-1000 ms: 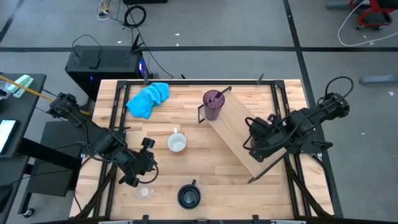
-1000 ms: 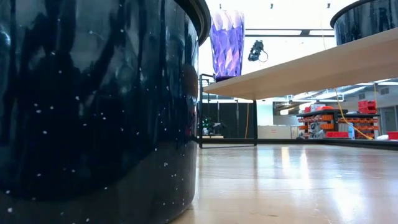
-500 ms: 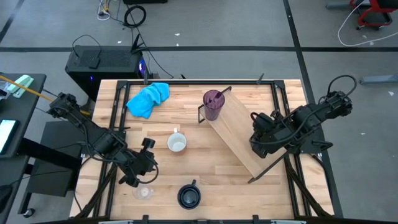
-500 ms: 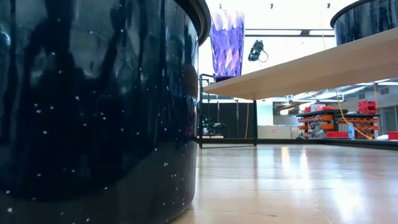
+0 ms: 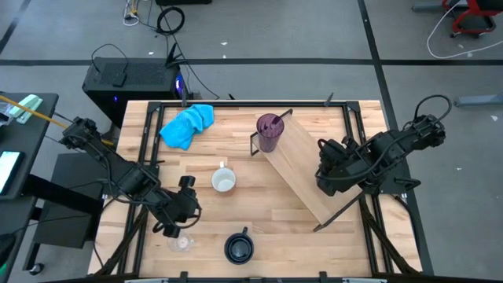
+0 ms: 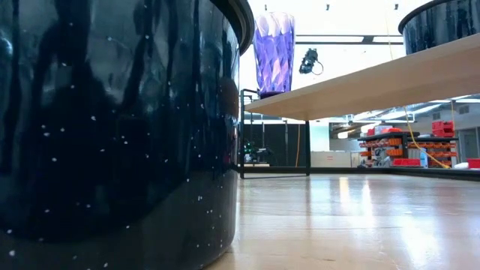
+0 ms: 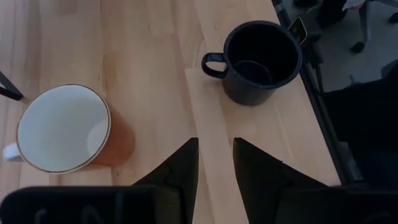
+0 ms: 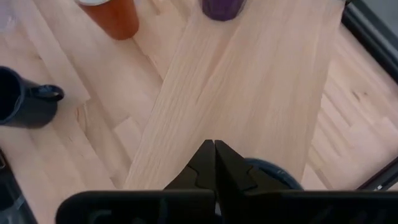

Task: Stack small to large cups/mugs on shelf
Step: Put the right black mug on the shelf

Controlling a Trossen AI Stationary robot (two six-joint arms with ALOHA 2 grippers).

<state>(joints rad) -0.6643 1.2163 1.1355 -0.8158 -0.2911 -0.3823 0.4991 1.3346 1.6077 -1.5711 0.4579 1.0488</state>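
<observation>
Left gripper (image 5: 182,214): hovering part-open and empty near the small clear glass (image 5: 181,243), likely lining up.
Right gripper (image 8: 214,151): closed, empty, above the shelf (image 5: 302,168).
Purple tumbler (image 5: 269,130): standing at the shelf's far end.
White mug (image 5: 224,181), dark mug (image 5: 239,248): waiting on the table (image 5: 236,137).

Overhead cam, low cam maybe mug-blocked (image 6: 112,127)

The left arm enters from the left edge of the high view and slants down toward the lower centre-left, ending in the left gripper (image 5: 182,214). In its own wrist view its two dark fingers (image 7: 180,169) stand slightly parted (an empty gap between them). The right arm reaches in from the right edge, folded; the right gripper (image 8: 214,157) is fully closed, fingertips touching.
</observation>
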